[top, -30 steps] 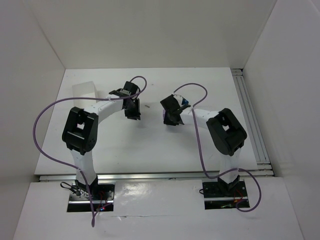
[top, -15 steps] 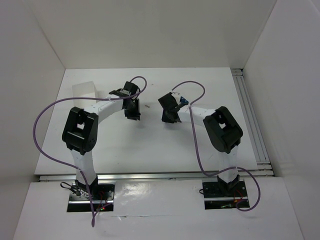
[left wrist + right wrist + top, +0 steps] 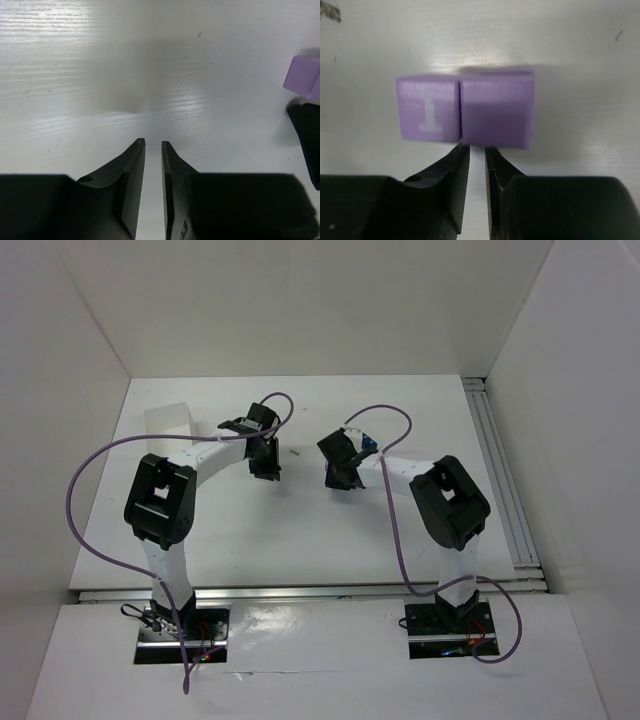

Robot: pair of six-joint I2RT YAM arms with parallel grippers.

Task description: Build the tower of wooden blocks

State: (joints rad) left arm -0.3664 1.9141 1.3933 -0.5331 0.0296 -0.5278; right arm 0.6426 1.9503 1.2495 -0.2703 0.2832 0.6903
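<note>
**Two robot arms lean over a white worktop, with purple blocks just ahead of the right gripper**

Seen from above, both arms stretch forward from their bases at the near edge of the white worktop (image 3: 300, 530). They bend inward at the elbow, so both grippers sit near the middle. The left gripper (image 3: 266, 464) points down at the worktop left of centre. The right gripper (image 3: 340, 476) points down right of centre, apart from the left one. A see-through white box (image 3: 170, 420) stands at the far left, right beside the left arm. From this height the blocks cannot be made out.

The right wrist camera shows what the overhead view hides. A marked purple block (image 3: 427, 110), bearing a pale T shape, and a plain purple block (image 3: 495, 112) lie side by side and touching, just past the fingertips. The plain one sits in line with the gap between the fingers. A thin purple edge shows behind its top; whether that is another block cannot be told. The fingers stand a narrow slit apart with nothing between them.

The left wrist camera shows its own fingers likewise slightly apart and empty, above bare worktop. At the right edge of that view lies part of the same purple blocks (image 3: 304, 75). A black shape (image 3: 306, 145) sits just below it, cut off by the frame.
</note>
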